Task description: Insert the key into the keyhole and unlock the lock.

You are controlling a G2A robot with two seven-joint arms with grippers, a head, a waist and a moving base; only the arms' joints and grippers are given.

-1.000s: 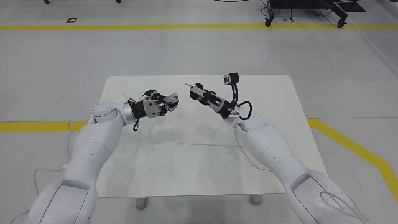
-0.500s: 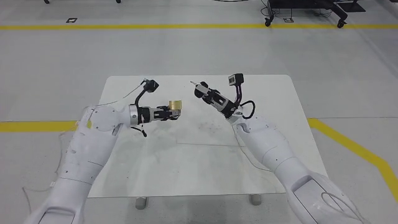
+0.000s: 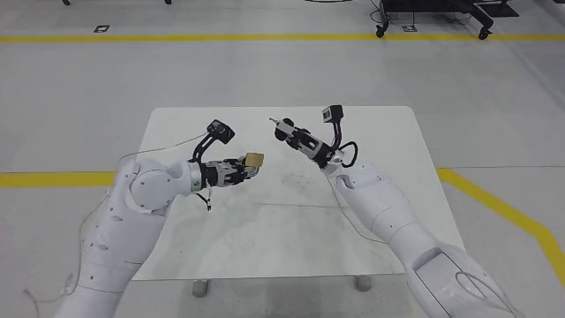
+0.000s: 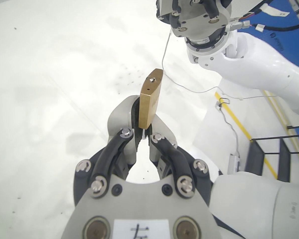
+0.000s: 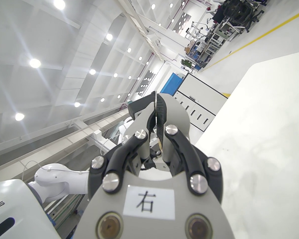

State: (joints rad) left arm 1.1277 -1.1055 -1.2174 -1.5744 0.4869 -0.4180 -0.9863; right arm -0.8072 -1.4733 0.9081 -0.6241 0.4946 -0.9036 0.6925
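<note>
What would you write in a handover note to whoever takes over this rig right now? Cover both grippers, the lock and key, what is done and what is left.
Left gripper: shut on the brass padlock, held above the table, with the keyhole end pointing towards the right arm.
Right gripper: shut on the key, raised off the table, with a gap between it and the padlock.
Done: padlock and key are each gripped and held near one another.
Left: line the key up, push it into the empty keyhole, then turn it to unlock.
</note>
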